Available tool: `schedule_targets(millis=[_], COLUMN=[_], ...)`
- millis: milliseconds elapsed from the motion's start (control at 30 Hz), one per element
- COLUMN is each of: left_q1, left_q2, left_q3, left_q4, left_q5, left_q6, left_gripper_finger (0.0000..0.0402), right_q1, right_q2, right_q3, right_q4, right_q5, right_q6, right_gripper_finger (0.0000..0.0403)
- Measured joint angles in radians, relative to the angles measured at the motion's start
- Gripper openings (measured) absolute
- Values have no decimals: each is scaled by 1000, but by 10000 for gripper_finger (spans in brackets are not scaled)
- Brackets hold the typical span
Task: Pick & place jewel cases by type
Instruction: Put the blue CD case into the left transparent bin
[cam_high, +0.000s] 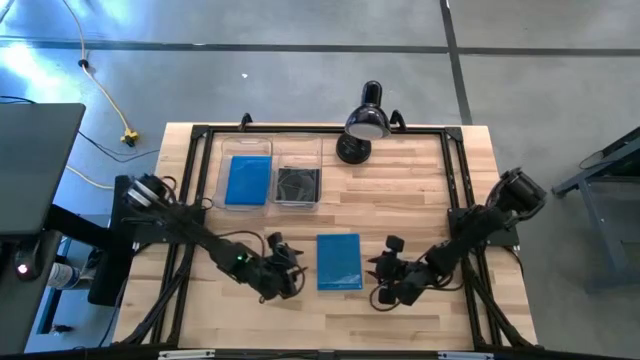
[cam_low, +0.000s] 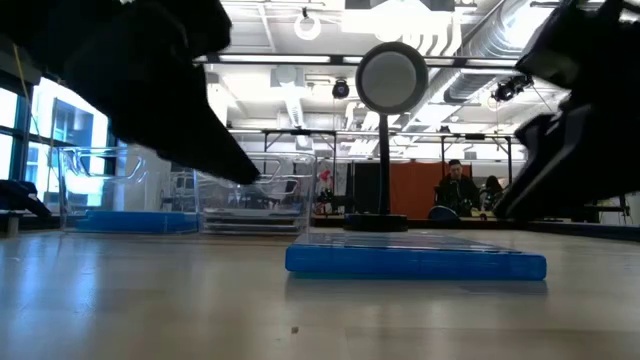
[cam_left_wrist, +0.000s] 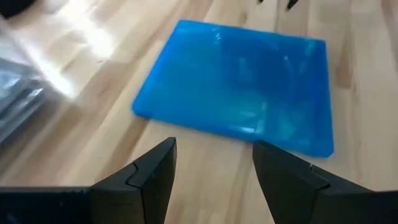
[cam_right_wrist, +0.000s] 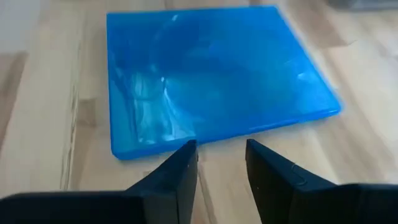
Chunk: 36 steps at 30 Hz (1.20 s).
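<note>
Jewel cases look mostly sorted: blues in one bin (cam_high: 247, 147), darks in its neighbour (cam_high: 297, 150); one blue case (cam_high: 339, 261) lies flat on my surface (cam_high: 420, 195); left pincer (cam_high: 283, 262) and right pincer (cam_high: 385, 278) flank it, both spread, empty.

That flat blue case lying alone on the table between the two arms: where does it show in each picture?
High view: blue case low centre, between both grippers.
Low view: the case lies flat, centre right, before the lamp.
Left wrist view: the case fills the upper middle.
Right wrist view: the case fills the top.
Shared landmark: the wooden table.
</note>
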Motion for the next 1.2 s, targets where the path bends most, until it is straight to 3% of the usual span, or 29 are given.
schedule_targets(millis=[167, 600, 767, 1067, 1200], left_q1=[13, 26, 48, 124, 125], left_q2=[73, 160, 168, 164, 166], left_q3=[1, 1, 2, 2, -1], left_q4=[70, 105, 155, 197, 221], left_q5=[52, 84, 144, 389, 410], left_q6=[-43, -470, -596, -637, -634], left_gripper_finger=[209, 209, 209, 209, 209], right_q1=[-34, -41, -49, -53, -52], right_q2=[90, 192, 227, 232, 232], right_q3=[31, 94, 125, 128, 126], right_q4=[1, 45, 77, 113, 116], right_q5=[-67, -57, -65, -94, -100], right_q6=[-7, -49, -86, -127, -128], right_gripper_finger=[103, 62, 51, 34, 32])
